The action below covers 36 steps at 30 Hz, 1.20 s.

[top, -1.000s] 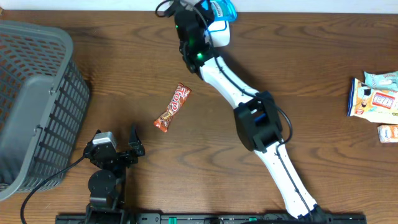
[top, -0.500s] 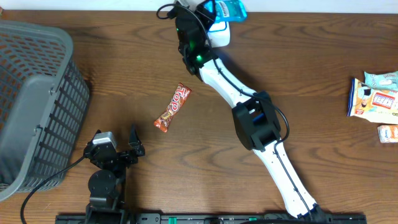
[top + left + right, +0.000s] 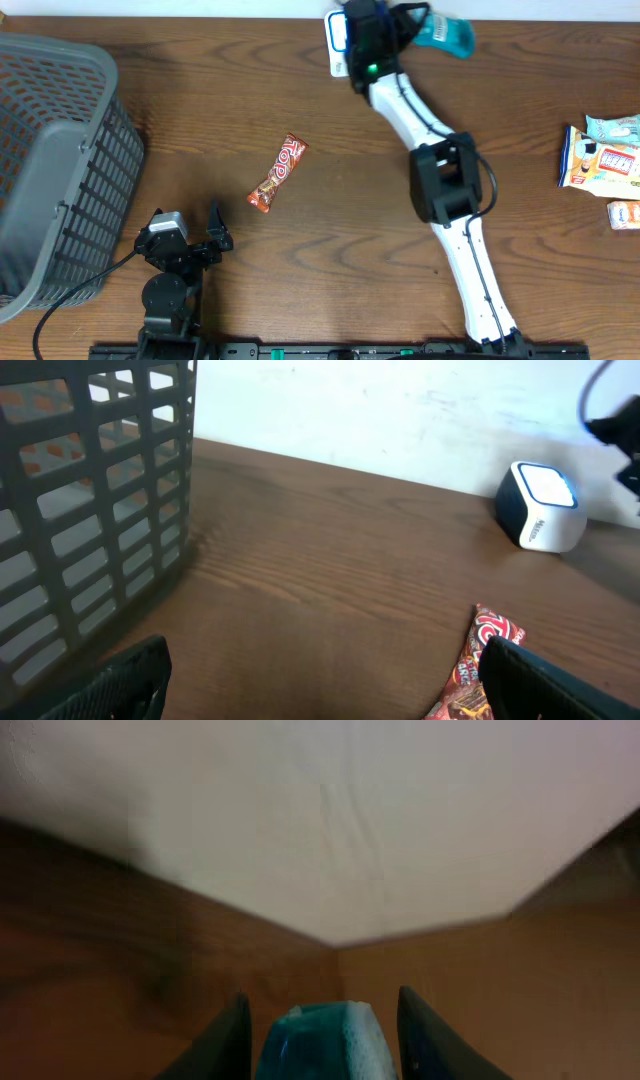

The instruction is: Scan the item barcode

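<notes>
Snugly between right jaws, teal pouch [image 3: 320, 1042].

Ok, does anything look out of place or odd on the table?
Nothing spilled or damaged. The right fingers grip a teal packet at the table's far edge, beside the scanner, not over it. The candy bar lies loose mid-table, angled.

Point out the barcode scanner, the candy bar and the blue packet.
barcode scanner [image 3: 545, 487], left wrist view, lit top
candy bar [image 3: 278, 173], overhead view, wrapper middle
blue packet [image 3: 450, 37], overhead view, free right end
</notes>
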Tool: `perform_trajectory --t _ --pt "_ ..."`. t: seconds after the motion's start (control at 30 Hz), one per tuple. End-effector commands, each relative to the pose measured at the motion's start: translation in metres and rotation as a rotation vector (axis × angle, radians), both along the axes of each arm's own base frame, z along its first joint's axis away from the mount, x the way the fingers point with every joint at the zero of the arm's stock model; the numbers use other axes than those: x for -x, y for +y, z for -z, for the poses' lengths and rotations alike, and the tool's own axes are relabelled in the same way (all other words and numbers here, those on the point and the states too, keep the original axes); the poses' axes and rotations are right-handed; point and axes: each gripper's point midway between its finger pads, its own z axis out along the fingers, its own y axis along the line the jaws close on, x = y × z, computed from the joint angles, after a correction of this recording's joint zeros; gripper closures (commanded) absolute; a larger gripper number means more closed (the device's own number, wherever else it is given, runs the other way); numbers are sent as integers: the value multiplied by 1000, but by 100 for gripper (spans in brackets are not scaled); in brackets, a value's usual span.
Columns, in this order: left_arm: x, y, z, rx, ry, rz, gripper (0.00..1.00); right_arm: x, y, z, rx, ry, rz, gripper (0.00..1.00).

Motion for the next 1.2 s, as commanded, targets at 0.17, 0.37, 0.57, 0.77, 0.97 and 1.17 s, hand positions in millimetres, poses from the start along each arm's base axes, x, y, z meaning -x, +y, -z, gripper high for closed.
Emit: perform_trajectory --t 0.17,0.37,0.57,0.77,0.97,1.17 --pt "2 4 18 0 54 -22 2 22 -84 16 -116 55 184 81" --pt "2 4 18 0 54 -22 2 44 -165 44 -211 114 331 83" --pt "2 4 18 0 54 -22 2 78 -245 72 -344 158 489 76" --pt "2 4 18 0 54 -22 2 109 -301 91 -523 181 594 55" --pt "2 4 18 0 54 -22 2 104 -294 67 -762 147 512 1" --pt "2 4 18 0 54 -22 2 87 -252 -24 -1041 -7 302 1"
